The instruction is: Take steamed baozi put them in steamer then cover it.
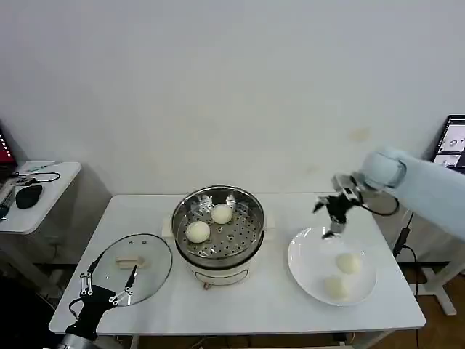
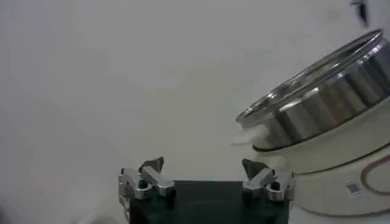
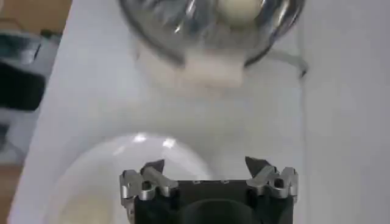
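Fingers (image 1: 328, 206) of right gripper (image 1: 331, 216) spread apart, empty, above far rim of flat white plate (image 1: 305, 265) bearing two round cream-white baozi (image 1: 348, 263). Two more in shiny steel steamer (image 1: 218, 218). Left gripper (image 1: 106, 280) released, raised near clear glass lid (image 1: 134, 258) on white counter (image 1: 269, 305).

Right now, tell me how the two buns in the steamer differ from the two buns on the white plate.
The two baozi in the steamer, at and, lie on its perforated steel floor, already moved; the two on the white plate, at and, still wait. The right hand hangs open above the plate's far rim, not over the steamer. All four are round, smooth and cream-white, similar in size.
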Action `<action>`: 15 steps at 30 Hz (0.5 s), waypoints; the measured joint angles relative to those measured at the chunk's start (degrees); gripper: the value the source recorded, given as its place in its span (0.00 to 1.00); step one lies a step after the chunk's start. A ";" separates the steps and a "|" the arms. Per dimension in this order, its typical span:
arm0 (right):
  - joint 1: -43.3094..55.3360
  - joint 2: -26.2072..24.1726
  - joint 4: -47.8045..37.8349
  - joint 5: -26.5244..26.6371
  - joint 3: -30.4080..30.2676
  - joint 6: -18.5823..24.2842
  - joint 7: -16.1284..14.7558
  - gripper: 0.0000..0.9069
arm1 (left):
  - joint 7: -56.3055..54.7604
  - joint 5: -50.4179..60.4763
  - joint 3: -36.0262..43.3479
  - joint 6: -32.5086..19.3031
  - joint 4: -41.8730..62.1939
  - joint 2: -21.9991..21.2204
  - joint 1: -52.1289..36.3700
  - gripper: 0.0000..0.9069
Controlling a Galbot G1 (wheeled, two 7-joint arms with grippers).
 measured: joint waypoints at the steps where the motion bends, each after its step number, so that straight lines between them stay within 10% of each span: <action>1: -0.77 -0.49 0.11 -0.49 0.32 0.16 -0.30 1.00 | 0.00 0.08 0.01 0.01 0.00 -0.07 0.00 1.00; 15: -9.75 -3.12 0.59 -4.63 4.41 0.86 -2.01 1.00 | -0.06 0.52 -0.25 -0.05 -0.15 -0.53 0.65 1.00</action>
